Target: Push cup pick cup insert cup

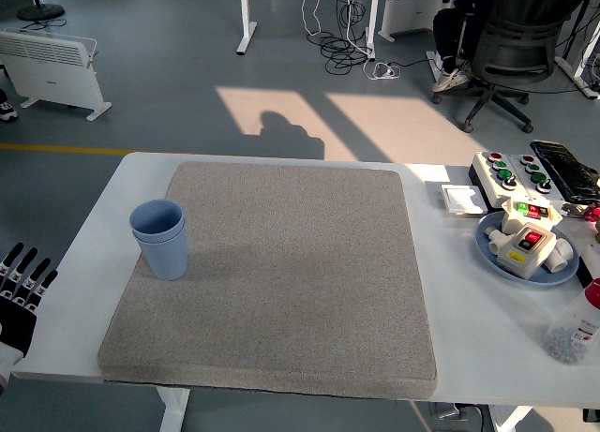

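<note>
A grey mat (281,273) covers most of my white table (469,310) at centre frame. At right, I see a blue plate (490,251) holding a switch box, with a white button panel (511,172) above it and a clear bottle (574,332) at lower right. A black office chair (525,48) stands upper right; a white heater (52,65) upper left.

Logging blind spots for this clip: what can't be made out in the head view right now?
- Left hand: only fingers and part of the palm show; the left edge cuts off the rest.
- Right hand: out of frame entirely.
- Blue cups: two rims show, nested; the inner cup's body is hidden by the outer.
- Bottle: cut by the right edge.
</note>
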Action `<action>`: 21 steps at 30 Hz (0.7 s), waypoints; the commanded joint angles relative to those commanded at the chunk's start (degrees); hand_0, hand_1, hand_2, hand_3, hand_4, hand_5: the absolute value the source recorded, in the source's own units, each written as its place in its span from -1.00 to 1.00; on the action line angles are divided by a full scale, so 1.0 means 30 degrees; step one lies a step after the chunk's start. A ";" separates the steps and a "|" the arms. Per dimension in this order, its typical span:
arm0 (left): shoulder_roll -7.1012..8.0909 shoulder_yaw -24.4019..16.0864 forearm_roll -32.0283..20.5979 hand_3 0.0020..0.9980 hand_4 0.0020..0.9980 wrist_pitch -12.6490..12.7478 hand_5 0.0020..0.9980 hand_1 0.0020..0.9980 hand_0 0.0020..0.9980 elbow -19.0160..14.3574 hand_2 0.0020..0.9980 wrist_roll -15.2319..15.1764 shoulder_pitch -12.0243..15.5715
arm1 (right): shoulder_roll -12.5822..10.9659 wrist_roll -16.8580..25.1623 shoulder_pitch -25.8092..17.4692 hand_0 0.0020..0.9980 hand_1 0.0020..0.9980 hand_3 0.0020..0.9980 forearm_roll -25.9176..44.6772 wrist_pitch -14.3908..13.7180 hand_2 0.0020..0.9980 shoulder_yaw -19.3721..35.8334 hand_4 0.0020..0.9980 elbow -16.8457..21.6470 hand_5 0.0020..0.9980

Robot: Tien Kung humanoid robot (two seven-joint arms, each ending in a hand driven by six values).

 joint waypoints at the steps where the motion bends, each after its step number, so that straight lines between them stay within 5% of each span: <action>1: -0.0029 -0.0063 -0.0005 0.71 0.23 0.0033 1.00 0.67 0.65 -0.0002 0.76 0.0003 -0.0032 | -0.0005 0.0056 0.0042 0.46 0.33 0.16 0.0111 -0.0020 0.29 -0.0078 -0.73 -0.0007 -0.26; 21: -0.0356 -0.0816 -0.0199 0.66 0.22 0.0537 1.00 0.69 0.67 -0.0227 0.77 -0.0091 0.0134 | -0.0011 0.0154 0.0328 0.46 0.33 0.16 -0.0315 -0.0106 0.29 0.0224 -0.73 -0.0086 -0.25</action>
